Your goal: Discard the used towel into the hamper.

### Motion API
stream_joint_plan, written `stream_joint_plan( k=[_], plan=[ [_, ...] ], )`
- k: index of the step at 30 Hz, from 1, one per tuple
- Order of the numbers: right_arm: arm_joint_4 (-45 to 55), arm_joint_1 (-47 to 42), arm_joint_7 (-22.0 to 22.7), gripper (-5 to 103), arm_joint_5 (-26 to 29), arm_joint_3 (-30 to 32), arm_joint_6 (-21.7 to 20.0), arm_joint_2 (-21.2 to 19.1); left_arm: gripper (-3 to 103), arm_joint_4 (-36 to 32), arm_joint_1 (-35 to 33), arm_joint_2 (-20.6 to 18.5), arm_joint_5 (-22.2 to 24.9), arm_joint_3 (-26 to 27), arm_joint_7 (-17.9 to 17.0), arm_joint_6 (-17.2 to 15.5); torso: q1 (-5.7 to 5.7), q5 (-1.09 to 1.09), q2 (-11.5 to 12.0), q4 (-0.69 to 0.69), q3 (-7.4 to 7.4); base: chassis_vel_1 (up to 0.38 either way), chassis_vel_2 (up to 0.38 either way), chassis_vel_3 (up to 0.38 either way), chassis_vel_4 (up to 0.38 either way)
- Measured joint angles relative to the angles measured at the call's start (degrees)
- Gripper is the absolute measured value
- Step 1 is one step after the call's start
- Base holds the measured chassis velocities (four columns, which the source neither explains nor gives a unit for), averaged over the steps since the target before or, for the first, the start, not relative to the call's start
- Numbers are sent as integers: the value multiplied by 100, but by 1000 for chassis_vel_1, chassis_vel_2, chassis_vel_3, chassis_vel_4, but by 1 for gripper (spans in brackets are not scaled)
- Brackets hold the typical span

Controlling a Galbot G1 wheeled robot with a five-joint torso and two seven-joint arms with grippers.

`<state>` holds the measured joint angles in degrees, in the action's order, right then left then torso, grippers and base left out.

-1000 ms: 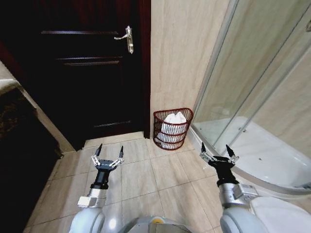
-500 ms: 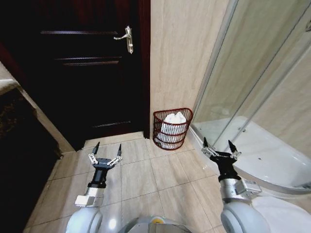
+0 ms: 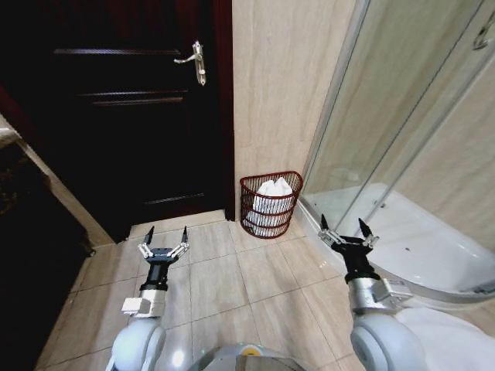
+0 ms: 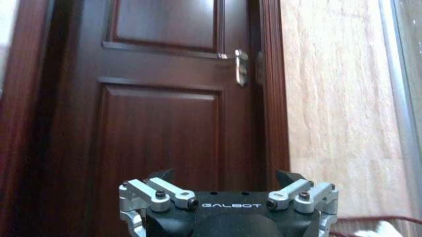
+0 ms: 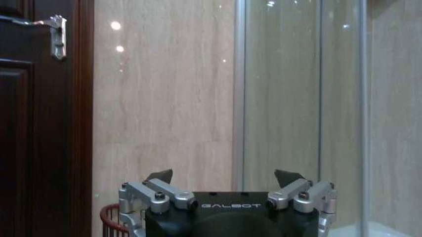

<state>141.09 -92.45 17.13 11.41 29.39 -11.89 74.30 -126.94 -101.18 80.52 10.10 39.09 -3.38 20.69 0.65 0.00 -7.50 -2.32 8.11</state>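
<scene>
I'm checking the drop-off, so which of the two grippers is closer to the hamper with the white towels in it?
The right gripper: it hangs open over the tiles just beside the shower tray, nearer the hamper than the left gripper, which is open by the dark door.

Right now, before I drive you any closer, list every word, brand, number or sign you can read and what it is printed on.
"GALBOT" - white letters on the black body of the left gripper, seen in the left wrist view.
"GALBOT" - the same mark on the black body of the right gripper, seen in the right wrist view.
Nothing readable on the hamper, the door, the wall tiles or the shower glass.
</scene>
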Motion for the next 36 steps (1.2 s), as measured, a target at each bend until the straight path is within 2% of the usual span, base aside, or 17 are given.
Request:
stream_joint_plan(
  k=[2,7,11,17,24,28,29,30,32,35,36],
  plan=[
    [-60,109,-44,100,-9,-33,-29,0,100,-69,-7,-21,-3,202,94,18,0,0,0,-1,0,0,0,0,0],
    [-209,232,-131,100,-130,-30,24,-50,100,-57,138,-59,-1,214,46,-136,0,0,0,0,0,0,0,0,0],
    [-320,261,-212,100,-149,177,217,-76,100,-20,207,141,-168,68,62,-162,0,1,0,0,0,0,0,0,0],
    [-333,348,-214,100,-22,222,147,11,100,57,96,370,-468,-104,115,-62,0,0,0,0,0,0,0,0,0],
    [-283,225,-215,100,34,238,222,89,100,-103,-58,228,-508,31,137,-33,0,1,0,0,0,0,0,0,0],
    [-152,102,-372,100,-60,265,383,220,100,-268,12,320,-540,148,62,-87,0,2,0,1,0,0,0,0,0],
    [-47,128,-542,100,-63,280,336,376,100,-280,72,467,-507,180,47,-110,0,-2,0,0,0,0,0,0,0],
    [-47,128,-542,100,-63,280,336,376,100,-280,72,467,-507,180,47,-110,0,-2,0,0,0,0,0,0,0],
    [29,265,-594,100,-92,297,151,638,100,-295,176,649,-421,178,11,-194,0,0,0,-1,0,0,0,0,0],
    [35,266,-599,100,-104,320,111,676,100,-329,209,710,-459,176,11,-254,0,-1,0,-1,0,0,0,0,0],
    [36,185,-741,100,-112,446,95,746,100,-364,245,743,-593,132,32,-296,0,0,0,-1,0,0,0,0,0]
  ],
)
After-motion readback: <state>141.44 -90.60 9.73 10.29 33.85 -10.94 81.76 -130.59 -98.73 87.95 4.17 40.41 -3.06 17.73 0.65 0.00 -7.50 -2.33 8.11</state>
